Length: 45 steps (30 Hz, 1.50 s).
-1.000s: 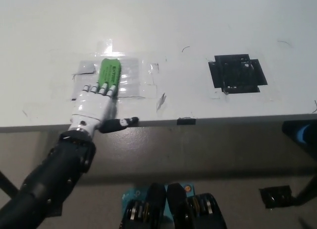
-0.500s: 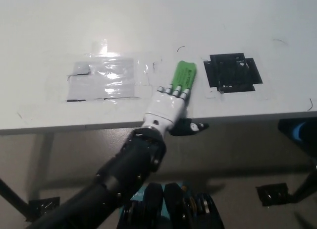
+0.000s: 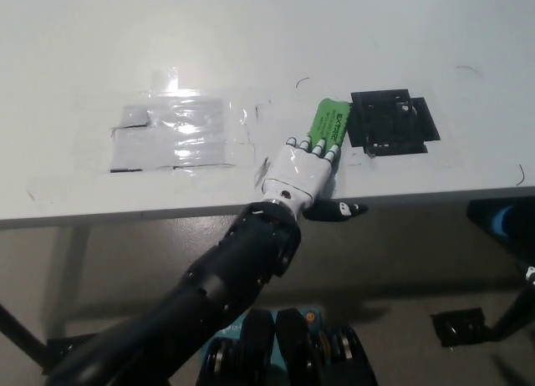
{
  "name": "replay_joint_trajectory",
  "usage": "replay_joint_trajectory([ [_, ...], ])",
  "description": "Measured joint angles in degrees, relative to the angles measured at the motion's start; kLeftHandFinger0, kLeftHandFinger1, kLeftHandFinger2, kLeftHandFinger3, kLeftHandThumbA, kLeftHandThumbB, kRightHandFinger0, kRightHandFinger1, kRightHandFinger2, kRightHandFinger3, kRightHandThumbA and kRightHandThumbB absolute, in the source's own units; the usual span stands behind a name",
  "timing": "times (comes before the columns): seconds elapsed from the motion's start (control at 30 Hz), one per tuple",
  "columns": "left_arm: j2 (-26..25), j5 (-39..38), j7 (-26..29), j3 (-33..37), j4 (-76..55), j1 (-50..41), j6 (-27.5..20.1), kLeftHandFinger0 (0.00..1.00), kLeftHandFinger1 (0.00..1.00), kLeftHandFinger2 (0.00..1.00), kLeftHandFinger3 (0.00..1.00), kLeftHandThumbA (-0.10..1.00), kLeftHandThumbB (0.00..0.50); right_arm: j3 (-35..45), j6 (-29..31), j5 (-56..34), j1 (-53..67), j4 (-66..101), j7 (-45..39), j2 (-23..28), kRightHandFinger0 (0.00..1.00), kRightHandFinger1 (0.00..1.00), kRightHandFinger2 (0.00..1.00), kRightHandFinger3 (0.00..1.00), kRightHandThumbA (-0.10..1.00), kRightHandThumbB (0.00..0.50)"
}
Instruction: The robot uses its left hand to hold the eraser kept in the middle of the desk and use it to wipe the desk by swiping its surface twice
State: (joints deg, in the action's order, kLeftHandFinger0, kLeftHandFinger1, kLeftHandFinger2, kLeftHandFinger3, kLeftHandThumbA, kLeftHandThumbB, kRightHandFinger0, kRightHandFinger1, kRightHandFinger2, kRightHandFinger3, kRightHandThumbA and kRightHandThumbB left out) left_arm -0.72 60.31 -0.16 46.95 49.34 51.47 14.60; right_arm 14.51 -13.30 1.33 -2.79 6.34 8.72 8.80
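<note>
The near end of the green eraser (image 3: 328,124) lies hidden under the left hand (image 3: 298,176), its printed label too small to read, and the table (image 3: 351,35) is cut off by the picture's edges.

The left hand (image 3: 298,173) is white with dark-jointed fingers. Its thumb is black. The forearm is black and bulky

eraser (image 3: 328,124) | dark print on green top | too blurred to read
</note>
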Motion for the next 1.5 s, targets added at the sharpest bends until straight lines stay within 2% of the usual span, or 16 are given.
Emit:
replay_joint_trajectory([
  [0.03, 0.1, 0.0, 0.1, 0.1, 0.5, 0.2, 0.0, 1.00, 1.00, 1.00, 1.00, 1.00, 0.500, 0.0, 0.0, 0.0, 0.0, 0.0, 0.0, 0.0, 0.89, 0.90, 0.81, 0.84, 1.00, 0.131],
  [0.1, 0.4, 0.0, 0.2, 0.2, 1.2, 0.6, -0.1, 1.00, 1.00, 1.00, 1.00, 1.00, 0.500, 0.0, 0.0, 0.1, 0.0, 0.0, 0.0, 0.0, 0.90, 0.90, 0.81, 0.84, 1.00, 0.102],
  [0.13, 0.4, 0.0, 0.2, 0.3, 1.5, 0.7, -0.1, 1.00, 1.00, 1.00, 1.00, 1.00, 0.500, 0.0, 0.0, 0.1, -0.1, 0.0, 0.0, 0.0, 0.90, 0.90, 0.81, 0.83, 1.00, 0.121],
  [0.23, 0.5, 0.0, 0.3, 0.3, 2.0, 0.9, -0.2, 1.00, 1.00, 1.00, 1.00, 1.00, 0.500, 0.0, 0.0, 0.1, -0.1, 0.0, 0.0, 0.0, 0.90, 0.90, 0.81, 0.83, 1.00, 0.125],
  [0.33, 0.5, 0.0, 0.4, 0.3, 2.2, 1.0, -0.3, 1.00, 1.00, 1.00, 1.00, 1.00, 0.500, 0.0, 0.0, 0.1, -0.2, 0.0, 0.0, 0.0, 0.89, 0.90, 0.81, 0.82, 1.00, 0.093],
  [0.47, 0.1, 0.0, 0.6, 0.0, 2.0, 0.5, -0.5, 1.00, 1.00, 1.00, 1.00, 1.00, 0.500, 0.1, 0.0, 0.1, -0.2, 0.0, 0.0, 0.0, 0.90, 0.90, 0.81, 0.84, 1.00, 0.108],
  [0.7, -2.3, -1.4, 1.5, -5.1, -1.2, -2.3, -1.7, 1.00, 1.00, 1.00, 1.00, 1.00, 0.500, 0.2, 0.0, 0.0, 0.0, 0.0, 0.0, 0.0, 0.89, 0.89, 0.80, 0.82, 1.00, 0.098],
  [0.83, -5.3, -2.0, 1.7, -8.4, -5.3, -5.2, -1.9, 1.00, 1.00, 1.00, 1.00, 1.00, 0.487, 0.4, 0.0, 0.0, 0.4, 0.0, 0.0, 0.0, 0.91, 0.90, 0.81, 0.84, 1.00, 0.103],
  [0.93, -8.1, -2.4, 1.7, -10.3, -7.9, -7.0, -1.9, 1.00, 1.00, 1.00, 1.00, 1.00, 0.491, 0.4, 0.0, 0.0, 0.6, 0.0, 0.0, 0.0, 0.90, 0.91, 0.82, 0.85, 1.00, 0.073],
  [1.03, -11.4, -2.9, 1.7, -12.3, -10.0, -8.7, -2.0, 1.00, 1.00, 1.00, 1.00, 1.00, 0.499, 0.4, 0.0, 0.0, 0.8, 0.0, 0.0, 0.0, 0.89, 0.89, 0.81, 0.84, 1.00, 0.097],
  [1.07, -12.3, -3.1, 1.7, -12.9, -10.3, -9.1, -2.0, 1.00, 1.00, 1.00, 1.00, 1.00, 0.500, 0.5, 0.0, 0.0, 0.9, 0.0, 0.0, 0.0, 0.88, 0.88, 0.79, 0.82, 1.00, 0.087],
  [1.23, -15.8, -3.4, 1.7, -14.4, -11.0, -10.5, -2.1, 1.00, 1.00, 1.00, 1.00, 1.00, 0.500, 0.5, 0.0, 0.0, 1.2, 0.0, 0.0, 0.0, 0.89, 0.88, 0.79, 0.82, 1.00, 0.091],
  [1.37, -17.6, -3.4, 1.7, -14.7, -11.5, -11.1, -2.0, 1.00, 1.00, 1.00, 1.00, 1.00, 0.500, 0.5, 0.0, 0.0, 1.2, 0.0, 0.0, 0.0, 0.89, 0.88, 0.79, 0.82, 1.00, 0.073],
  [1.4, -18.0, -3.4, 1.7, -14.7, -11.6, -11.3, -2.0, 1.00, 1.00, 1.00, 1.00, 1.00, 0.500, 0.5, 0.0, 0.0, 1.2, 0.0, 0.0, 0.0, 0.89, 0.87, 0.79, 0.81, 1.00, 0.100],
  [1.47, -18.8, -3.4, 1.7, -15.1, -11.7, -11.6, -2.0, 1.00, 1.00, 1.00, 1.00, 1.00, 0.500, 0.5, 0.0, 0.0, 1.2, 0.0, 0.0, 0.0, 0.87, 0.87, 0.78, 0.81, 1.00, 0.107],
  [1.5, -19.0, -3.4, 1.7, -15.1, -11.7, -11.7, -2.0, 1.00, 1.00, 1.00, 1.00, 1.00, 0.500, 0.5, 0.0, 0.0, 1.2, 0.0, 0.0, 0.0, 0.84, 0.84, 0.76, 0.78, 1.00, 0.158],
])
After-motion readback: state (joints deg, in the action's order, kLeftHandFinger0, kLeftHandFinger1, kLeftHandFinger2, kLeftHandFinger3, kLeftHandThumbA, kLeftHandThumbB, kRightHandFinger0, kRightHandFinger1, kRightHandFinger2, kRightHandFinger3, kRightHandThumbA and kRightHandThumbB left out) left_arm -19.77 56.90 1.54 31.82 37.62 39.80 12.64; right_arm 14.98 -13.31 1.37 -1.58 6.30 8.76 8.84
